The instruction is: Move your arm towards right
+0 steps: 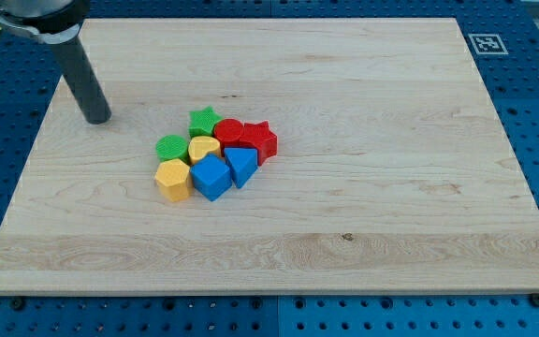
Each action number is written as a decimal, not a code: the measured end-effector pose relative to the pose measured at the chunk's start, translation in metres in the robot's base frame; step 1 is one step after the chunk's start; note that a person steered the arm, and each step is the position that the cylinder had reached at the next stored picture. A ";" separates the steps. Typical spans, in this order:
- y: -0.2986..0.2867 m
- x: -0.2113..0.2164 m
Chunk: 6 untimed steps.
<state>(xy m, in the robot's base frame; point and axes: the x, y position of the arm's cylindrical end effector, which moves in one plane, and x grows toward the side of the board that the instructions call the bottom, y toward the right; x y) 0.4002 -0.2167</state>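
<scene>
My tip (96,119) rests on the wooden board (363,215) at the view's upper left, well to the left of a tight cluster of blocks. The cluster holds a green star (203,120), a red cylinder (229,131), a red star (259,139), a green cylinder (171,147), a yellow heart (204,148), a blue triangle (241,164), a blue cube (211,176) and a yellow hexagon (172,179). The green cylinder is the block nearest my tip. My tip touches no block.
The board lies on a blue pegboard table (531,84). A black-and-white marker tag (487,43) sits by the board's upper right corner. The arm's dark rod (80,75) rises toward the view's top left.
</scene>
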 end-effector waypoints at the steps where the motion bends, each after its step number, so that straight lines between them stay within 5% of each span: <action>1: 0.041 0.000; 6: 0.303 0.000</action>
